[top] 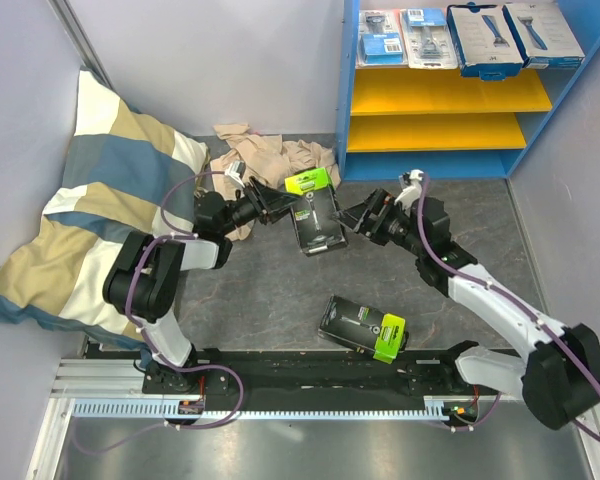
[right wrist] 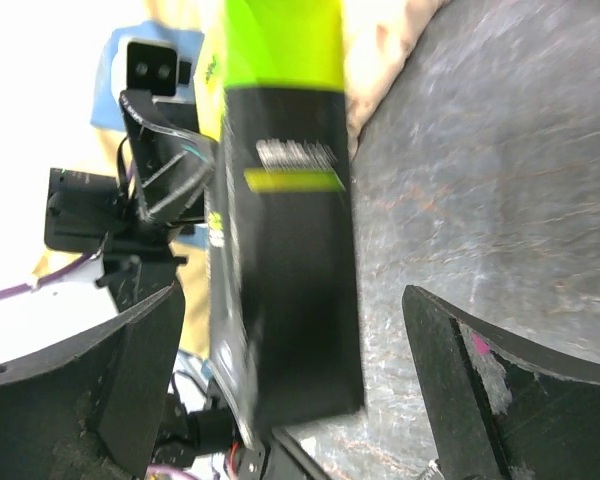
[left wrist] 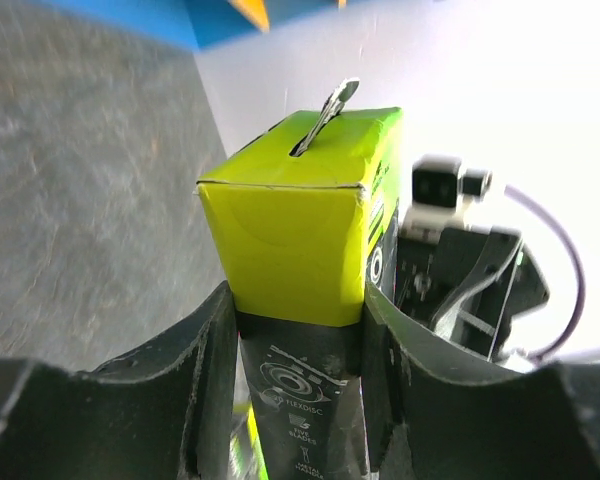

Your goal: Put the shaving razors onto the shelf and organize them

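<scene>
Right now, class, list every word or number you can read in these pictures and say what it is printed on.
"FLEXDISC": on the black box gripped by the left gripper.
Lines under it: too small to read.
White print on that box, right wrist view: blurred.
Packs on the shelf and the other black box: too small.

1 black, lime-ended box (top: 313,212) is pinched between the left gripper's (top: 280,208) jaws, its black end between the right gripper's (top: 355,218) spread jaws. Its twin (top: 362,327) lies flat behind both jaws; 4 packs (top: 470,35) sit on the shelf (top: 440,95) ahead.
</scene>
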You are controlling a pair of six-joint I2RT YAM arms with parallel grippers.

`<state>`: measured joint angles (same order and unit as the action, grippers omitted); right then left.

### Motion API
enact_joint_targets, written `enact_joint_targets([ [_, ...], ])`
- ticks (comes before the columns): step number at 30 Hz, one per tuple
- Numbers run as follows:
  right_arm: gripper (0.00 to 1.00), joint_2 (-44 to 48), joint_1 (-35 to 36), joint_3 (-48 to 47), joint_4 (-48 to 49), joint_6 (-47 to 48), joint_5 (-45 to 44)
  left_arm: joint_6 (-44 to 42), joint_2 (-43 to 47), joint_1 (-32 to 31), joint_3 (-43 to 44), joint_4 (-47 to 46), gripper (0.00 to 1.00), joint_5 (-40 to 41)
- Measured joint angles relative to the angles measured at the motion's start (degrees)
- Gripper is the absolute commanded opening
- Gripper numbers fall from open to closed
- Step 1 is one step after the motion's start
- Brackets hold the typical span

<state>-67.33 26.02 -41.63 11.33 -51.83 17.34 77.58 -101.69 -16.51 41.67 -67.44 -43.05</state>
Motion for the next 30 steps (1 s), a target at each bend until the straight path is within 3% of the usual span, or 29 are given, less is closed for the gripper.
enact_joint_targets([
  [7,0.98,9.7,-0.04,5.81,-0.26,-1.18,-4.94,-1.05,6.73,-0.85,0.17,9.49,0.14,9.03],
  [15,0.98,15.15,0.07,11.8,2.75,-3.56,-5.88,-2.05,7.41,-4.98,5.18,21.22,0.14,17.57],
  [30,0.98,14.75,0.5,15.34,12.13,-7.98,-6.91,-2.1,7.41,-9.73,9.6,24.7,0.12,20.74],
])
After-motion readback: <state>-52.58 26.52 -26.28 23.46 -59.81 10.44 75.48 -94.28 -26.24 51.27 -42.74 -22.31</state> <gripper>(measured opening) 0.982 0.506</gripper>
